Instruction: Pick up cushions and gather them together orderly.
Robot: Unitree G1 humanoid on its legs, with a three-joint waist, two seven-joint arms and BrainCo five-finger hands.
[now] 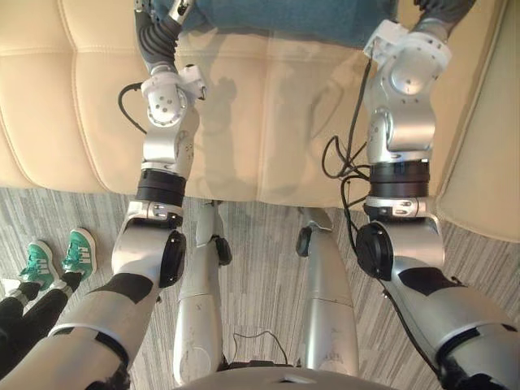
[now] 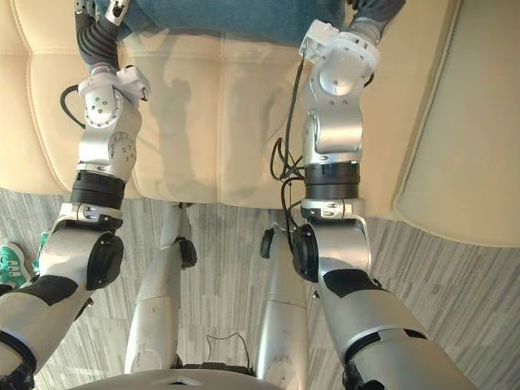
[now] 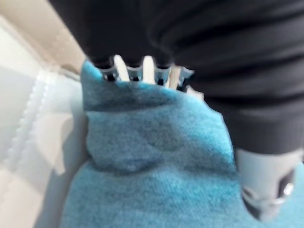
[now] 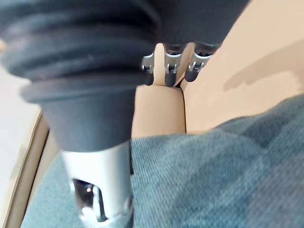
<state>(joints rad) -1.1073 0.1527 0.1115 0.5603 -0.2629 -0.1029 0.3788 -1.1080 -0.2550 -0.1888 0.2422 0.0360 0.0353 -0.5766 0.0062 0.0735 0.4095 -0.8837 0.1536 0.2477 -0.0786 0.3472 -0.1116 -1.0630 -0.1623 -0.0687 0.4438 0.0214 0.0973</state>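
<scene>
A blue cushion (image 1: 284,20) lies on the cream sofa (image 1: 260,122) at the far edge of the eye views, and both arms reach out to it. My left hand (image 1: 162,12) is at the cushion's left end. In the left wrist view its fingers (image 3: 142,71) go behind the bunched edge of the blue cushion (image 3: 156,156) while the thumb (image 3: 266,185) presses the front. My right hand (image 1: 443,8) is at the cushion's right end. There its fingers (image 4: 168,76) point straight at the sofa back, above the blue cushion (image 4: 213,175), and the thumb (image 4: 99,190) lies against the cloth.
A cream padded sofa section (image 2: 463,146) angles off to the right of the seat. Grey striped carpet (image 1: 260,244) runs in front of the sofa. A person in green shoes (image 1: 61,260) stands on it at the lower left.
</scene>
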